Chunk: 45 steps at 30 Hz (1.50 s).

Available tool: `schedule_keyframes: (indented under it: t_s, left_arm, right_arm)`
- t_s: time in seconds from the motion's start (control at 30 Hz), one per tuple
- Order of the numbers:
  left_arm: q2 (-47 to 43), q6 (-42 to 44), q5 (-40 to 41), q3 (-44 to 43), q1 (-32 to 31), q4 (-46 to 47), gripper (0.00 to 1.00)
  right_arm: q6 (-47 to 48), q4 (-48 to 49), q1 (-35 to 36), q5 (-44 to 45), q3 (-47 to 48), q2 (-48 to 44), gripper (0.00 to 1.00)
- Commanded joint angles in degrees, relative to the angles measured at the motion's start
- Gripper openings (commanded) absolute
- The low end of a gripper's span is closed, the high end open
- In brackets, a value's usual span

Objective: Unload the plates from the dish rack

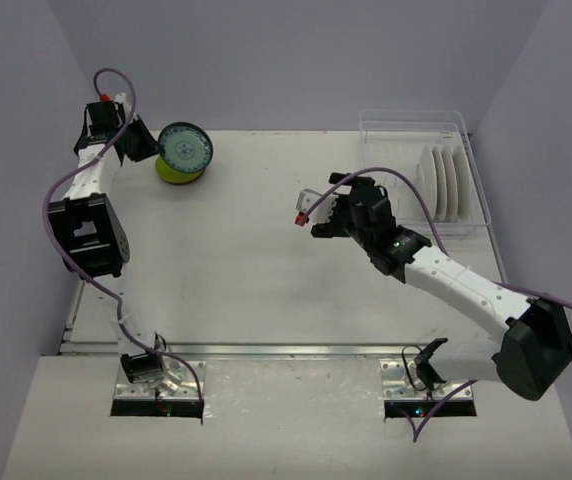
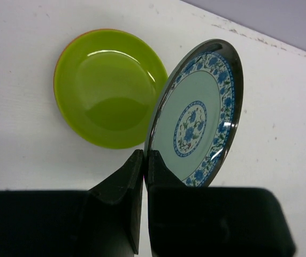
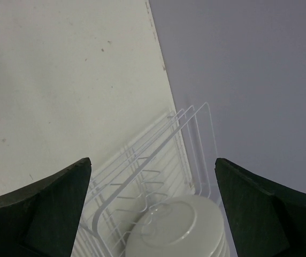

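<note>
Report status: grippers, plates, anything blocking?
Left gripper shut on blue-patterned plate, tilted beside green plate. Right gripper open, mid-table, facing dish rack. White plates upright in rack. Nothing visible between right gripper and rack.

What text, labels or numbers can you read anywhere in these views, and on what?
None can be read.
The patterned plate in the left gripper bears only blue floral decoration, no lettering.
The green plate, the white plates and the dish rack show no markings.
</note>
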<state>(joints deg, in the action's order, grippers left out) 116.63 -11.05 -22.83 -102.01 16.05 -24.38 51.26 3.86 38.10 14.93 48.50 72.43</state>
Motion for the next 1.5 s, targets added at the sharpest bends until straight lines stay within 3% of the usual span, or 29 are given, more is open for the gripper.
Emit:
schedule_keyframes:
  t_s: [0.0, 0.57, 0.77, 0.93, 1.17, 1.27, 1.47]
  left_arm:
    - [3.7, -2.87, 2.64, -5.79, 0.39, 3.48, 0.0]
    - [12.38, -6.18, 3.57, -9.35, 2.76, 2.94, 0.01]
    - [12.83, -5.21, 4.29, -10.14, 2.85, 1.97, 0.2]
    - [11.65, -4.23, 5.88, -10.31, 2.85, 0.97, 0.48]
    - [3.85, -2.14, 4.4, -7.74, 1.66, 0.56, 0.52]
    - [-3.34, 1.84, 10.21, -3.4, -1.13, 1.42, 0.52]
    - [-21.86, 13.23, 25.26, 16.05, -14.26, 9.01, 0.55]
  right_arm:
    - [-17.28, -12.86, -4.73, -0.06, 7.88, 2.22, 0.99]
    - [-25.48, -19.56, -7.24, -2.08, 13.42, 4.18, 0.99]
    - [-30.8, -23.94, -9.28, -4.39, 18.48, 5.8, 0.99]
    - [-35.83, -27.87, -12.45, -6.42, 22.19, 6.86, 0.99]
    - [-44.93, -31.14, -19.67, -11.66, 26.22, 7.61, 0.99]
    - [-50.39, -33.13, -25.21, -14.75, 28.48, 8.46, 0.99]
    - [-54.91, -33.13, -33.56, -16.66, 28.39, 9.38, 0.98]
